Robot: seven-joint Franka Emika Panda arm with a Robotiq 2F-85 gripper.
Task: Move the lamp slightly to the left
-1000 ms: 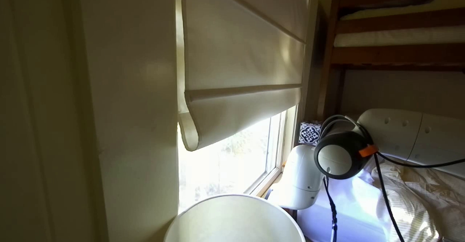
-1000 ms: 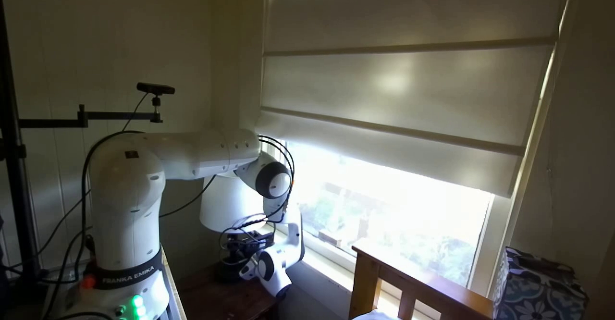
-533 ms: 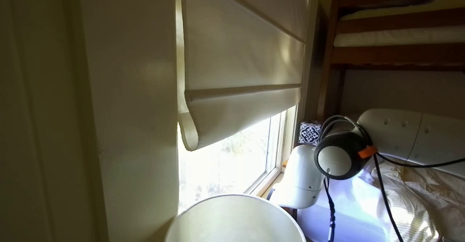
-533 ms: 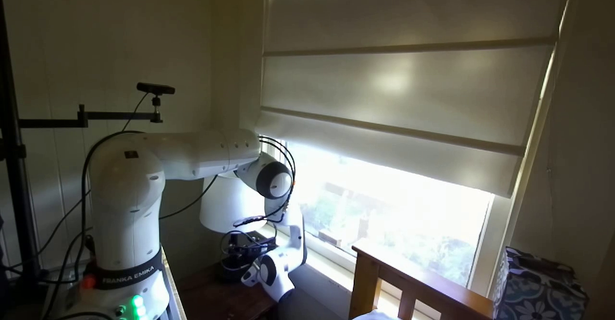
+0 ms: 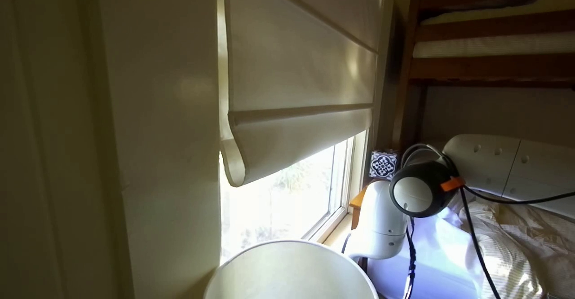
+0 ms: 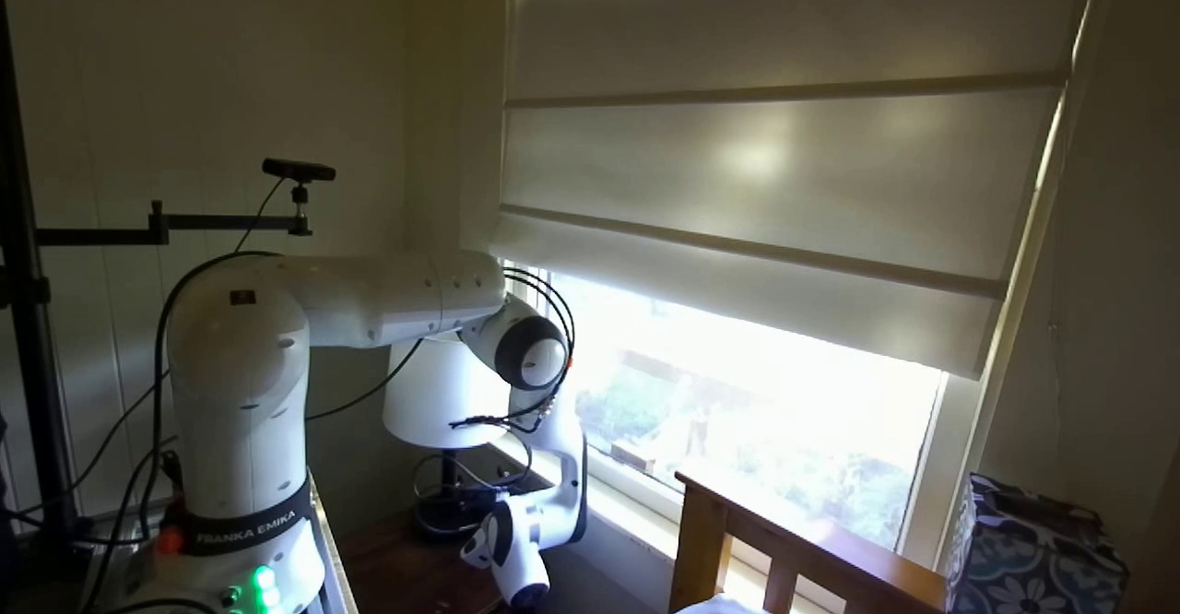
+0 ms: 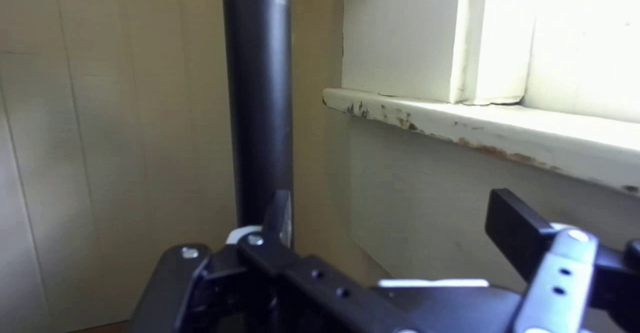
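Lamp [image 6: 442, 393] is standing upright on the bench [image 6: 392, 577]; near to its black pole [image 7: 262, 98], the tool [image 7: 391, 208] has both fingers [image 7: 515, 229] wide apart.

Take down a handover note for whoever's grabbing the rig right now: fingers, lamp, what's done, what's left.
Fingers: open, nothing gripped.
Lamp: upright on the dark brown table. In the wrist view a dark post, probably its stem, shows partly behind one finger.
Done: no grip yet; whether the move is complete can't be told.
Remaining: likely line up on the stem, then ease the lamp slightly left.
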